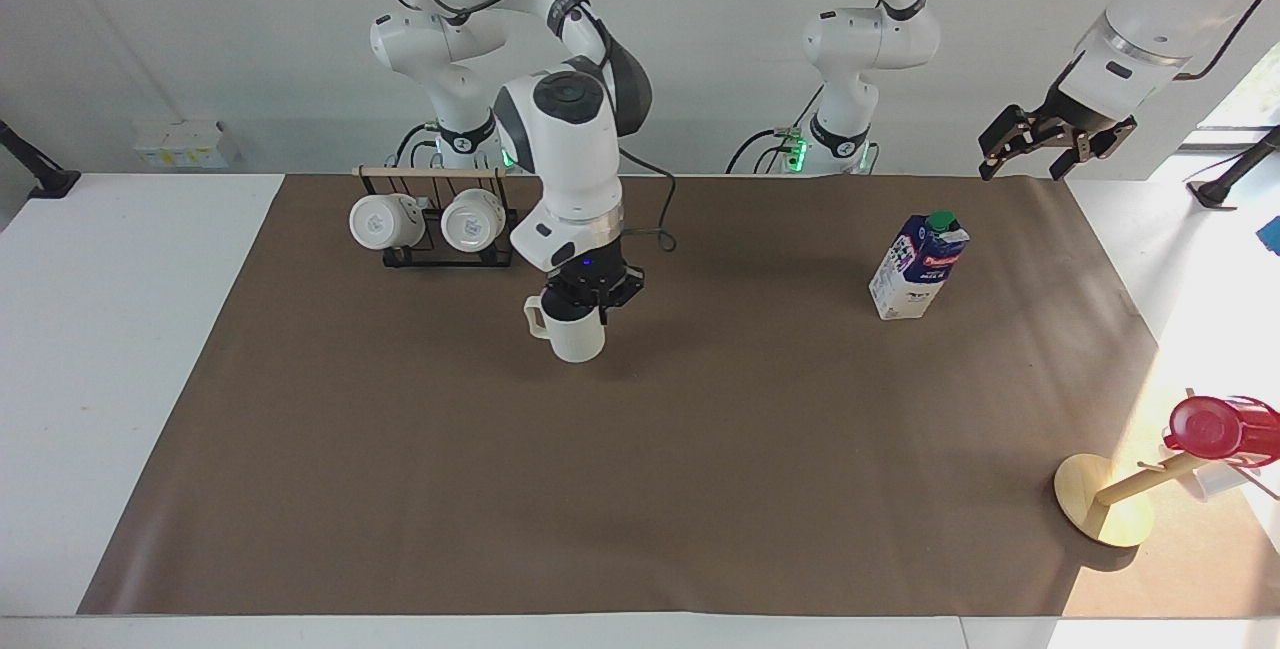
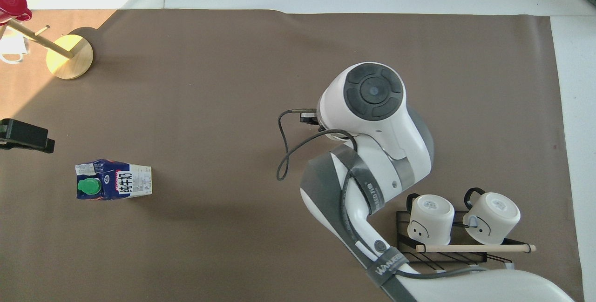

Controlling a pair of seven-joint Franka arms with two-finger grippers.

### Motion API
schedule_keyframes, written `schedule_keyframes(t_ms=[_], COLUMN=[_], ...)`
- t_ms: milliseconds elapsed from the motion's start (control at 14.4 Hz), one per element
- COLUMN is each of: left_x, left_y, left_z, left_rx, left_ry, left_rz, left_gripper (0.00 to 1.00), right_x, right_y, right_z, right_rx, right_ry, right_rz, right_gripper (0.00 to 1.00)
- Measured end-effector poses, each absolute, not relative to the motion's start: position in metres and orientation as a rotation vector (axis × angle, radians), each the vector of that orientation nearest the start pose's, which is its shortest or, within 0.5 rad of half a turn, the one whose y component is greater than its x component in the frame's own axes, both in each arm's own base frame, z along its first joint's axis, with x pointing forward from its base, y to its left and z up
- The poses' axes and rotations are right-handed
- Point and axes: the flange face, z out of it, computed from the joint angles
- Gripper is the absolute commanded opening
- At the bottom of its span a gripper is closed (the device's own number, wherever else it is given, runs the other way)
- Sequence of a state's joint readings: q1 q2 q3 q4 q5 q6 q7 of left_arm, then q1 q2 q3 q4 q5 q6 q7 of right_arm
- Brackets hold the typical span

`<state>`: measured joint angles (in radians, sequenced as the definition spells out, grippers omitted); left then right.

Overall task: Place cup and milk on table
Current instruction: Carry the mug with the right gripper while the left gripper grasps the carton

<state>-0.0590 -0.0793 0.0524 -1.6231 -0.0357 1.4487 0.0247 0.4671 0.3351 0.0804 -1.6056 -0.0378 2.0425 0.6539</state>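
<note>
Cream cup [image 1: 573,333] hangs clamped in the right gripper [image 1: 590,301] over the brown table [image 1: 700,489]. Milk [image 1: 918,265] stands upright toward the left arm's end, where the left gripper [image 1: 1050,151] waits with fingers spread, holding nothing.

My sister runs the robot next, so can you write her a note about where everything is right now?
Right gripper: shut on the cup, carrying it upright over the brown sheet, near the mug rack.
Left gripper: open, empty, waiting above the table corner at its own end.
Milk: standing on the sheet, toward the left arm's end.
Done: milk is placed.
Left: set the cup down and let go.
</note>
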Motion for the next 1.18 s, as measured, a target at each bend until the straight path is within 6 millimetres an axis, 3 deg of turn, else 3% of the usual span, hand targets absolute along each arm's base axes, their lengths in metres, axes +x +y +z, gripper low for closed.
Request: schedule_keyframes(t_ms=[278,487,835,1044,1183], left_x=[0.491,0.487,0.484,0.477,0.474], left_y=[-0.002,0.001,-0.005,-0.010,-0.023], left_z=[0.596,0.575,0.533,0.520,0.521], left_rx=[-3.185,-3.186,-3.183,-3.181,-3.178], left_ry=[0.039,0.030,0.041,0.055,0.101], left_rz=[0.134,0.134,0.123,0.132,0.128], left_gripper=[1.00,1.00,1.00,1.00,1.00], right_x=[0.548,0.534,0.503,0.492,0.491], right_y=[0.434,0.482,0.531,0.543,0.544], right_z=[0.422,0.411,0.401,0.393,0.385], right_rx=[-3.086,-3.092,-3.097,-3.105,-3.113], right_ry=[0.190,0.188,0.161,0.149,0.146], right_rz=[-0.095,-0.070,-0.050,-0.038,-0.026], right_gripper=[0.00,0.00,0.00,0.00,0.00])
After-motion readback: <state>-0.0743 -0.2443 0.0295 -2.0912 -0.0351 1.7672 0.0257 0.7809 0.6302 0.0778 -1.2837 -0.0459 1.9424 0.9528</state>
